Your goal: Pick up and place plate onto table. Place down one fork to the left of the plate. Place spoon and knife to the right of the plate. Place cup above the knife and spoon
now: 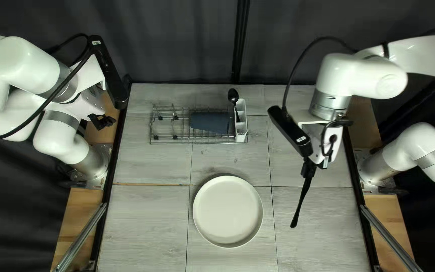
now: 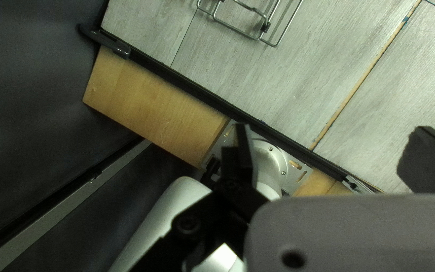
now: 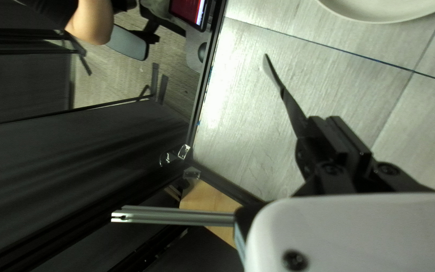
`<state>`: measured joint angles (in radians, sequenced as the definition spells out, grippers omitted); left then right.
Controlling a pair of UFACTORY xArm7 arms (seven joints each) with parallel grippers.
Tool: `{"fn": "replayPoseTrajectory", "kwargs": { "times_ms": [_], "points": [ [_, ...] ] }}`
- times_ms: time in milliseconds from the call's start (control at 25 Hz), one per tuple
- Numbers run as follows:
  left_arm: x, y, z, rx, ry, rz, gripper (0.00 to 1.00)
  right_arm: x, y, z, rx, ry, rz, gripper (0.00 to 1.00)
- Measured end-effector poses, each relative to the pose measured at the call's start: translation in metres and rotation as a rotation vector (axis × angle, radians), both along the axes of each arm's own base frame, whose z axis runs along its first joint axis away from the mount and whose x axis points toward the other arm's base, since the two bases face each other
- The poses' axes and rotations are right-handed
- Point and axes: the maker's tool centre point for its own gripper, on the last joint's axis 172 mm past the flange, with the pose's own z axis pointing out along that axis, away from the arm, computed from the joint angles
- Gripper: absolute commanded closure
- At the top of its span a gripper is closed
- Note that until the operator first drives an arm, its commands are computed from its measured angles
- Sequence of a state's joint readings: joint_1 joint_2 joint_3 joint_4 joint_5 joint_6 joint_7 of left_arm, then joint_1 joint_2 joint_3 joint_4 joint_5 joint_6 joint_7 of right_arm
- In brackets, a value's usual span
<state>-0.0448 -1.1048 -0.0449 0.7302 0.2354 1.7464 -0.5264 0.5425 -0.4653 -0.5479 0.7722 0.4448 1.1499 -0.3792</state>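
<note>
Rack (image 1: 174, 143) holds cup (image 1: 210, 122), caddy (image 1: 241, 137) spoon (image 1: 233, 95); left hand (image 1: 107, 121) spread; right hand (image 1: 308, 169) pinching knife (image 1: 302, 199)

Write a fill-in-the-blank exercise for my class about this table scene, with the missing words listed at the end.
1. The gripper of my ____ arm is shut on a black knife.
2. Of the pale plate and the dark cup, the one lying on the wire rack is the ____.
3. The colour of the cutlery holder that the black spoon stands in is ____.
4. The rack is nearer the table's far edge than the plate, which is nearer its ____ edge.

Missing words: right; cup; white; near.
</note>
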Motion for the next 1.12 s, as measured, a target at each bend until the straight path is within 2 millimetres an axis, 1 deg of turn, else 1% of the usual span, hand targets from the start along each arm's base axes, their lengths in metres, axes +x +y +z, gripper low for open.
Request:
{"fn": "replayPoseTrajectory", "kwargs": {
  "times_ms": [120, 400, 680, 920, 960, 1000, 1040, 1080, 1120],
  "points": [
    [0.000, 0.000, 0.000, 0.000, 0.000, 0.000, 0.00, 0.003, 0.003, -0.022, 0.031, 0.004, 0.012, 1.00],
    [0.000, 0.000, 0.000, 0.000, 0.000, 0.000, 0.00, 0.008, 0.006, -0.065, 0.083, 0.002, 0.033, 1.00],
    [0.000, 0.000, 0.000, 0.000, 0.000, 0.000, 0.00, 0.013, 0.001, -0.100, 0.128, -0.011, 0.038, 1.00],
    [0.000, 0.000, 0.000, 0.000, 0.000, 0.000, 0.00, 0.015, -0.008, -0.124, 0.120, -0.017, 0.025, 1.00],
    [0.000, 0.000, 0.000, 0.000, 0.000, 0.000, 0.00, 0.015, -0.011, -0.130, 0.109, -0.016, 0.022, 0.64],
    [0.000, 0.000, 0.000, 0.000, 0.000, 0.000, 0.00, 0.015, -0.013, -0.134, 0.100, -0.014, 0.019, 0.64],
    [0.000, 0.000, 0.000, 0.000, 0.000, 0.000, 0.00, 0.015, -0.016, -0.139, 0.091, -0.012, 0.017, 0.09],
    [0.000, 0.000, 0.000, 0.000, 0.000, 0.000, 0.00, 0.014, -0.019, -0.146, 0.080, -0.007, 0.013, 0.00],
    [0.000, 0.000, 0.000, 0.000, 0.000, 0.000, 0.00, 0.013, -0.022, -0.151, 0.071, -0.002, 0.008, 0.00]
  ]
}}
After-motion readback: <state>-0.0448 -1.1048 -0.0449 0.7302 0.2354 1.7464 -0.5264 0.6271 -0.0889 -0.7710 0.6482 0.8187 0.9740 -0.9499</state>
